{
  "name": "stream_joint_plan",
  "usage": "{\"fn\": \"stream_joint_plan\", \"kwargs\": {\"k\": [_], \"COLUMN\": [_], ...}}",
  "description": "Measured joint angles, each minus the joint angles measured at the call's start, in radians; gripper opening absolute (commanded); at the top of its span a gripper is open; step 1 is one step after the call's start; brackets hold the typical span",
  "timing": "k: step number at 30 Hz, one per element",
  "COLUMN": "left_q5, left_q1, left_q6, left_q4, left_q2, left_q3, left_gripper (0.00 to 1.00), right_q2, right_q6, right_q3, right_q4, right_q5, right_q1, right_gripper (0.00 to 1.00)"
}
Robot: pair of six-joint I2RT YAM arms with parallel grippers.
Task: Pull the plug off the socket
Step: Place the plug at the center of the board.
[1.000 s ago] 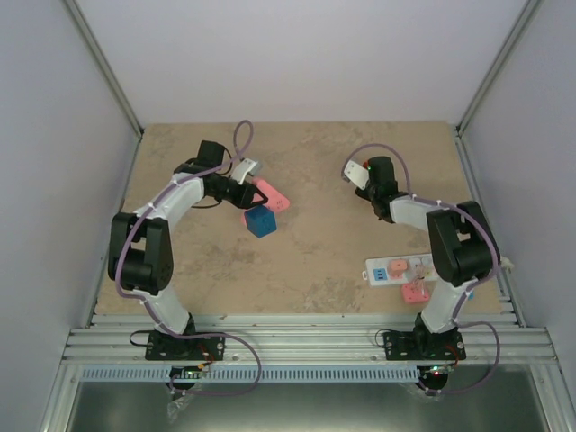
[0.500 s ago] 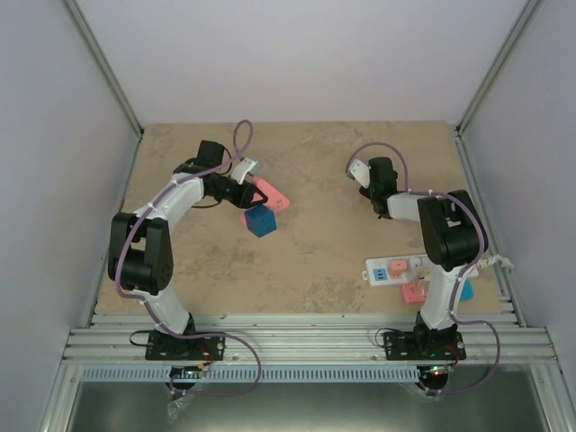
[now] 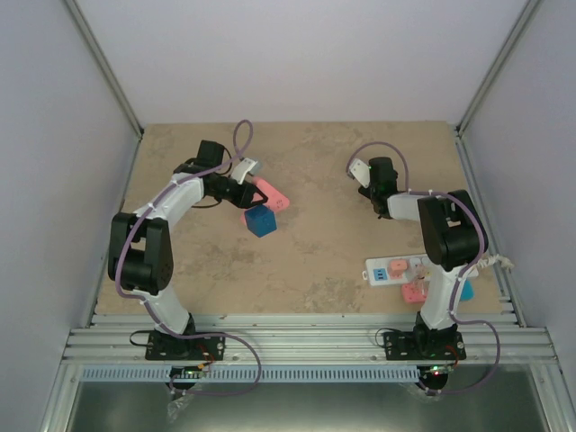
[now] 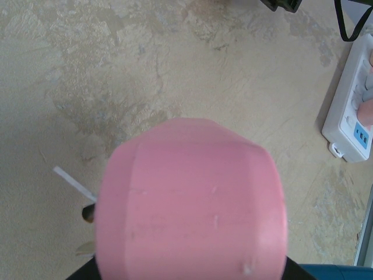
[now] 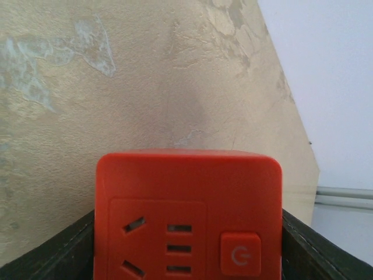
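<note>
Step in hand, as I judge it: the pull itself looks done. My right pincer (image 5: 187,256) is opening to let go of the orange-red cube plug (image 5: 187,198), w/ a dark jaw on each side of it and its slot face and power button turned to my wrist cam. The socket (image 3: 396,268) is lying flat near my right base, well apart from that pincer, so plug and strip are no longer joined. Can't tell how high the plug is.

My left pincer (image 3: 250,190) is closed on the pink block (image 4: 189,201), which is filling nearly all of that wrist view. The blue cube (image 3: 261,222) is sitting just beside it, on the near side.

Next move, prob.: finish spreading the jaws and draw back from the plug. That needs a slow, level retreat so the cube stays put.

Room: the widest open stretch is mid-table, between my two arms. The far right corner and side wall are showing close ahead in the right wrist view, so I'm favouring a move inward. A small pink piece (image 3: 414,292) is lying just beside the socket's near side, so I'm avoiding that patch.
</note>
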Motion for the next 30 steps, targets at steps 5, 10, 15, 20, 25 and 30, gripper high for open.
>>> {"fn": "stream_joint_plan", "kwargs": {"k": [5, 10, 15, 20, 25, 30], "left_q5": [0.000, 0.000, 0.000, -0.001, -0.003, -0.003], "left_q1": [0.000, 0.000, 0.000, 0.000, 0.000, 0.000], "left_q6": [0.000, 0.000, 0.000, 0.000, 0.000, -0.004], "left_q4": [0.000, 0.000, 0.001, 0.004, 0.007, 0.007], "left_q2": [0.000, 0.000, 0.000, 0.000, 0.000, 0.000], "left_q3": [0.000, 0.000, -0.004, -0.006, -0.008, -0.008], "left_gripper": [0.00, 0.00, 0.00, 0.00, 0.00, 0.00], "right_q2": [0.000, -0.005, -0.009, -0.041, -0.076, -0.145], "right_q6": [0.013, 0.021, 0.025, 0.048, 0.080, 0.082], "right_q3": [0.000, 0.000, 0.000, 0.000, 0.023, 0.026], "right_q4": [-0.012, -0.013, -0.025, -0.078, -0.130, -0.177], "right_q5": [-0.023, -0.039, -0.066, -0.122, -0.160, -0.212], "right_q1": [0.001, 0.012, 0.054, 0.098, 0.113, 0.113], "right_gripper": [0.72, 0.73, 0.78, 0.81, 0.86, 0.90]}}
